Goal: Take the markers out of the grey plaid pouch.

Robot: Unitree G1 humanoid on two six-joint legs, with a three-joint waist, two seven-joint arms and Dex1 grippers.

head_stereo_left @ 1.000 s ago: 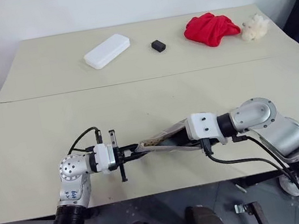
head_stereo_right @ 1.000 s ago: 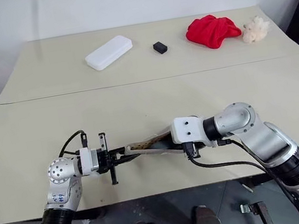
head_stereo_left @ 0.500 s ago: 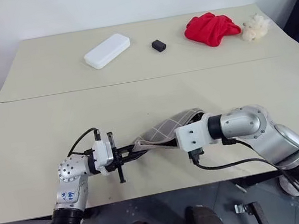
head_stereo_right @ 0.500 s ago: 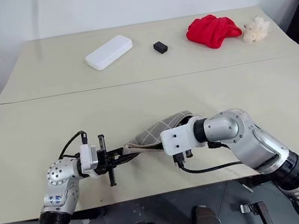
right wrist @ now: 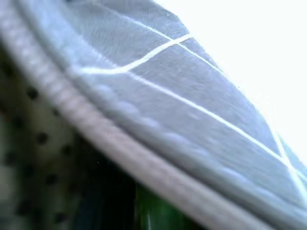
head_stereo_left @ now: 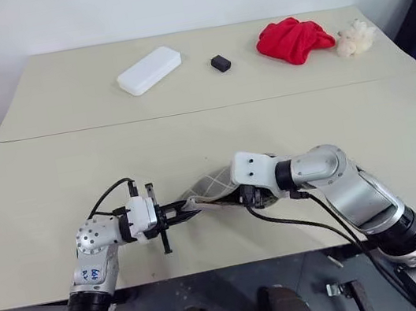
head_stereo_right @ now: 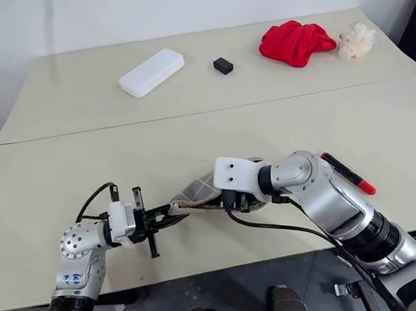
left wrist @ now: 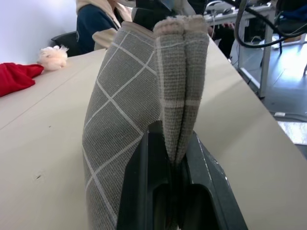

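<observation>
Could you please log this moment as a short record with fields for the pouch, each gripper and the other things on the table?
pouch: grey plaid pouch held up off the near table, between the two grippers
left gripper: left gripper, fingers shut on the pouch's end
right gripper: right gripper at the pouch's other end; fingers hidden
marker: red marker on the near table by the right arm
far table: white case, small black block, red cloth, cream fluffy thing
</observation>
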